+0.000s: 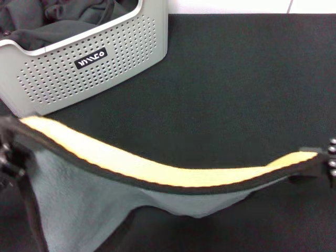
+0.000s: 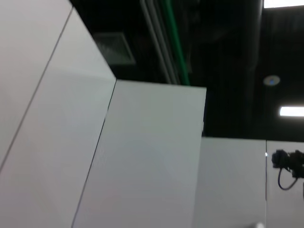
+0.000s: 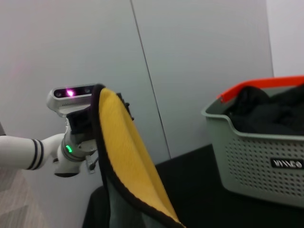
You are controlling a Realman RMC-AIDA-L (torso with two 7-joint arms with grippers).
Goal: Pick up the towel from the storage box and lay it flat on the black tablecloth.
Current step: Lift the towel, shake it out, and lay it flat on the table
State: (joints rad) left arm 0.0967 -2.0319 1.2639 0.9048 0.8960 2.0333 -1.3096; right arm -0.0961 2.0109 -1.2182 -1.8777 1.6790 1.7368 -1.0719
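The towel [image 1: 157,173] hangs stretched between my two grippers above the black tablecloth [image 1: 236,89], its yellow face on top and its grey-green face sagging toward me. My left gripper [image 1: 10,142] is shut on its left corner, which also shows in the right wrist view [image 3: 88,118]. My right gripper [image 1: 323,163] is shut on its right corner. The towel [image 3: 123,147] runs from the left gripper toward the right wrist camera. The storage box [image 1: 105,68] stands at the far left of the cloth.
Dark grey-black clothing [image 1: 58,21] fills the storage box, which has an orange far rim in the right wrist view [image 3: 256,161]. White wall panels [image 2: 142,156] and a dark ceiling fill the left wrist view.
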